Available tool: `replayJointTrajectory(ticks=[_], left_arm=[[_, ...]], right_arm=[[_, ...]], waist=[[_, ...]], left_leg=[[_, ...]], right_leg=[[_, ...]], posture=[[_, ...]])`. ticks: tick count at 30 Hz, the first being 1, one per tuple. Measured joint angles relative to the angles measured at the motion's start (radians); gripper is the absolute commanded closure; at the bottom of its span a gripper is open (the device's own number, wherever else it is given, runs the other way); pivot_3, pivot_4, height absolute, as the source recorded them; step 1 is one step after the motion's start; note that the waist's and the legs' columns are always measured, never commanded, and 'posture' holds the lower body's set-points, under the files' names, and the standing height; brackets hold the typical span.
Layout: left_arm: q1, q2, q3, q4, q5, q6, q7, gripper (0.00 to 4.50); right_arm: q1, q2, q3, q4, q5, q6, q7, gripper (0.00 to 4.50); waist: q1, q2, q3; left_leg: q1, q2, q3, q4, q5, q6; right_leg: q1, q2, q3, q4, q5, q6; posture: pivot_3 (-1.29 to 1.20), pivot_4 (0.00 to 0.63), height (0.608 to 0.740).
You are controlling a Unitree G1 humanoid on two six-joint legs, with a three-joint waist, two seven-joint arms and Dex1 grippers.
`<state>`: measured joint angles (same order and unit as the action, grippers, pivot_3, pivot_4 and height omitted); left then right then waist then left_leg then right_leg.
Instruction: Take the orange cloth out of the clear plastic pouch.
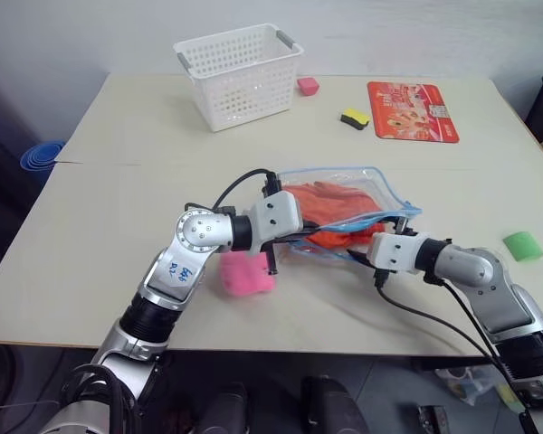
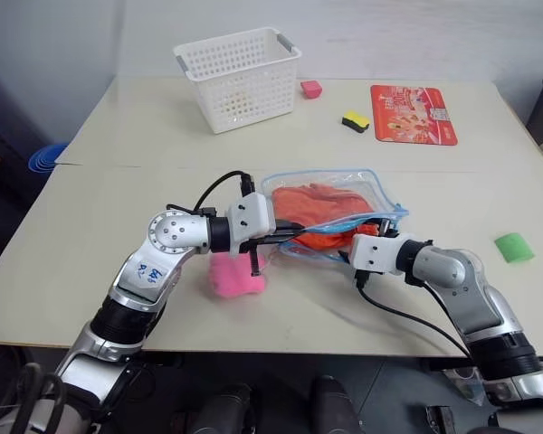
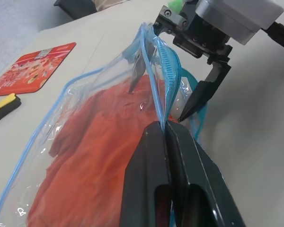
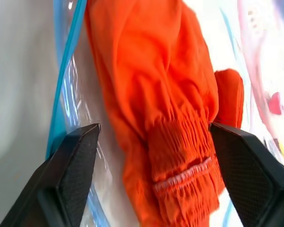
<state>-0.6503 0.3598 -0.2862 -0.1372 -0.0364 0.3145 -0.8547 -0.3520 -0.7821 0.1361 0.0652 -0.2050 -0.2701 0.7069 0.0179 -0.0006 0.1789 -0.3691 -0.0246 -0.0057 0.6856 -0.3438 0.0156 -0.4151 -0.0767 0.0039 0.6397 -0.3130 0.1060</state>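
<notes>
The clear plastic pouch (image 1: 344, 203) is a see-through rectangular bag with rounded corners and light blue edging, its film glossy and creased. Inside it sits the orange cloth (image 1: 330, 206), a bright, wrinkly piece with a gathered, elastic-looking band along one end; part of that cloth bulges out at the pouch's near opening.

The pouch lies at the middle of the table (image 1: 118, 181), slightly right of centre, with both arms meeting at its near edge. The left gripper (image 3: 166, 130) has its two black fingers pinched tight on the blue zip strip of the pouch's mouth, lifting that edge off the table. The right gripper (image 4: 154, 137) comes in from the right with its fingers spread wide, one on each side of the cloth's bunched end at the opening; whether they touch the cloth cannot be told.

The pouch's long axis runs left to right, tilted a little, with the open mouth facing the near side and its closed edge toward the far side of the table.

Just near-left of the pouch, under the left forearm, lies a pink sponge (image 1: 246, 274). Far off stand a white lattice basket (image 1: 238, 77) and a red card (image 1: 413, 110).
</notes>
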Motion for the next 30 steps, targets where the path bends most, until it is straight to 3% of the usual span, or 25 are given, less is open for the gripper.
replayJointTrajectory(ticks=[11, 14, 23, 30], left_arm=[[0.0, -0.026, 0.0, -0.008, -0.038, 0.002, -0.012, 4.5], [0.0, -0.03, -0.003, -0.008, -0.038, 0.004, -0.011, 4.5], [0.014, -0.056, -0.004, -0.016, -0.046, 0.066, 0.028, 4.5], [-0.015, -0.148, 0.067, -0.004, -0.103, 0.204, 0.132, 4.5]], right_arm=[[-0.112, 0.092, 0.119, 0.119, -0.273, -0.151, -0.2, 0.79], [-0.153, 0.144, 0.146, 0.167, -0.316, -0.155, -0.241, 1.4], [-0.146, 0.147, 0.164, 0.195, -0.314, -0.166, -0.223, 4.35], [-0.073, 0.073, 0.16, 0.098, -0.316, -0.184, -0.195, 4.44]], waist=[[-0.023, 0.0, 0.0], [-0.025, 0.0, 0.0], [-0.021, 0.0, 0.0], [-0.019, 0.0, 0.0]], left_leg=[[0.001, 0.0, 0.0, 0.0, 0.001, -0.001], [0.001, 0.0, 0.0, 0.0, 0.001, -0.001], [0.0, 0.0, 0.0, 0.0, 0.001, -0.001], [0.0, 0.0, -0.001, 0.0, 0.001, -0.001]], right_leg=[[0.0, 0.0, 0.001, 0.003, 0.0, 0.0], [0.0, 0.001, 0.001, 0.004, 0.0, 0.0], [0.0, 0.0, 0.001, 0.004, 0.0, 0.0], [0.0, 0.0, 0.0, 0.004, 0.0, 0.0]], posture=[[0.0, 0.15, 0.74], [0.0, 0.15, 0.74], [0.0, 0.15, 0.74], [0.0, 0.15, 0.74]])
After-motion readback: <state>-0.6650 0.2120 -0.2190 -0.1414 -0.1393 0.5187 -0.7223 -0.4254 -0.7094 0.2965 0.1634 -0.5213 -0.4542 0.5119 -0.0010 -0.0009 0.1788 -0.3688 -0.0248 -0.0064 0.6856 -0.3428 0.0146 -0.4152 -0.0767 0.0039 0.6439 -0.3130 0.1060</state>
